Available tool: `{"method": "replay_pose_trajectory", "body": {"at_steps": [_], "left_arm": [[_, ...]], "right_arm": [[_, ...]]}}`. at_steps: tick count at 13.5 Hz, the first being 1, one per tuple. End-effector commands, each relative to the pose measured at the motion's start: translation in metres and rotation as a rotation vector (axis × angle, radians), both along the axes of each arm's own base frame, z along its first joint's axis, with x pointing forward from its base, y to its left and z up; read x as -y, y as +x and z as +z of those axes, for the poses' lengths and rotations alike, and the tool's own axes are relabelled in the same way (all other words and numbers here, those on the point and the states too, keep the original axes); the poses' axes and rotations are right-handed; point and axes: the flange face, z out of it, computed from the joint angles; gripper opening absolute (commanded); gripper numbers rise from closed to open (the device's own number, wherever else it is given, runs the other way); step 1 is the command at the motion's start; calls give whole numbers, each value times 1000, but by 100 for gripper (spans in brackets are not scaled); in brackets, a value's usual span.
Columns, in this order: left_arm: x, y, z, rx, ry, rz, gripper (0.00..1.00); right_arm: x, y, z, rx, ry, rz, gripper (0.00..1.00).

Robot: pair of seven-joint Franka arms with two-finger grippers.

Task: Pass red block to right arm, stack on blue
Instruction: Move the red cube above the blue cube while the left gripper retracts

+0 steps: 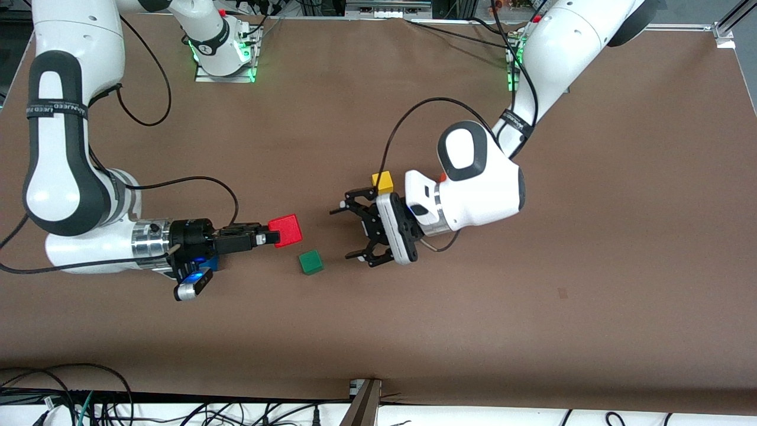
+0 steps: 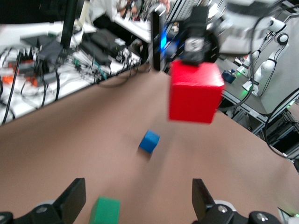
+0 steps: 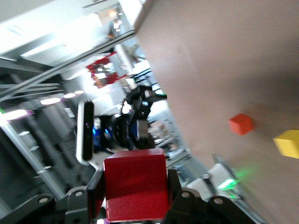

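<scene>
The right gripper (image 1: 273, 237), high in the air above the table, clamps the red block (image 1: 285, 230) between its fingers. The left gripper (image 1: 349, 232) faces it with fingers spread wide, holding nothing. The blue cube (image 2: 149, 141) sits on the table near the green cube.

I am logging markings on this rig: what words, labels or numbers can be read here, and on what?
Black band on the right arm's upper link: white lettering, blurred, not readable.
Black band on the left arm: white lettering, too small to read.
Small bright red cube, green cube, yellow cube: no text.
</scene>
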Motion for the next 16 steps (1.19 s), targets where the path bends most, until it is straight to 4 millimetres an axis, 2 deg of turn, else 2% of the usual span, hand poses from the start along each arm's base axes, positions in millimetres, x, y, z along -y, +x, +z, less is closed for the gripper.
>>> {"method": "replay_pose_trajectory", "body": {"at_steps": [1,3,6,7,8,11,12,14,16], "left_arm": [[-50,15,-8,-131,64,-2,100],[-86,24,-26,-232,107,-20,100],[-172,42,-54,-375,200,-17,100],[-194,43,-57,-415,250,-19,100],[-205,42,-56,-453,309,-22,100],[-222,31,-44,-581,549,18,100],[-237,32,-35,-578,616,45,100],[-288,39,-10,-500,798,110,100],[-333,40,35,-431,890,181,100]], "right_arm": [[22,-13,42,88,-218,56,0],[35,-24,61,147,-391,112,0],[53,-38,80,222,-574,183,0],[59,-44,87,247,-621,203,0],[66,-50,94,268,-662,221,0],[86,-64,113,313,-824,256,0],[93,-67,116,327,-875,254,0],[105,-71,118,365,-972,257,0],[115,-76,112,408,-1030,271,0]]}}
